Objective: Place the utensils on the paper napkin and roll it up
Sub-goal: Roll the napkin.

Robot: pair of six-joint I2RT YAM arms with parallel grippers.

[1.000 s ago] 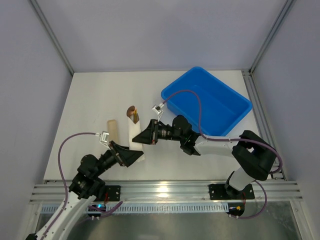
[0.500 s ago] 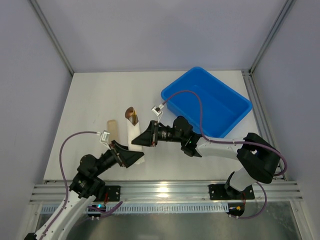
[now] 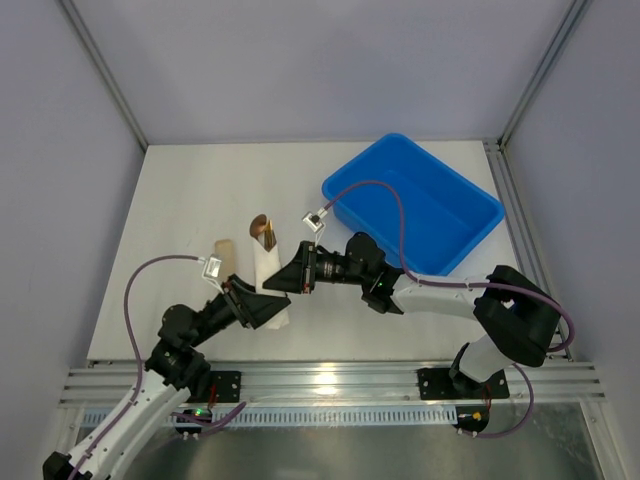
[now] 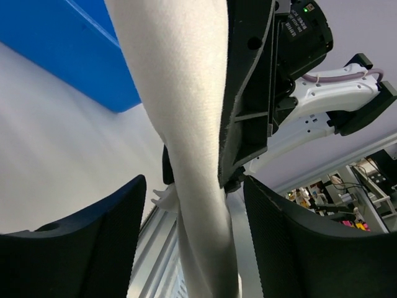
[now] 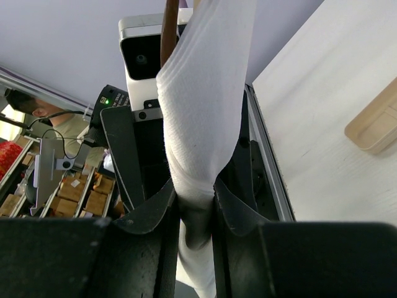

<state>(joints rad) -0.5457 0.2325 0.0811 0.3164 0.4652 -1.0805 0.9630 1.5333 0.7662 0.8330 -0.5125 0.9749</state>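
Rolled napkin (image 3: pixel 267 268) sat near the middle of the tabletop (image 3: pixel 180 200); could not tell whether it rested on the surface or hung clear. Right pincer (image 5: pixel 195 189) clenched on its mid-length. Left pincer (image 4: pixel 193 186) closing, fingers either side of the near end, gaps showing. Judged: paper light, soft, crushable, apt to unroll (stiff only where metal runs inside); best gripped gently across the roll. Long axis ran near-to-far, leaning slightly left; bronze utensil tip (image 3: pixel 263 228) poked out the far end.

Your white table (image 3: pixel 170 190) carries a blue bin (image 3: pixel 415 205) at right and a tan block (image 3: pixel 226 256) left; the napkin (image 3: pixel 268 268) possibly rests there too.
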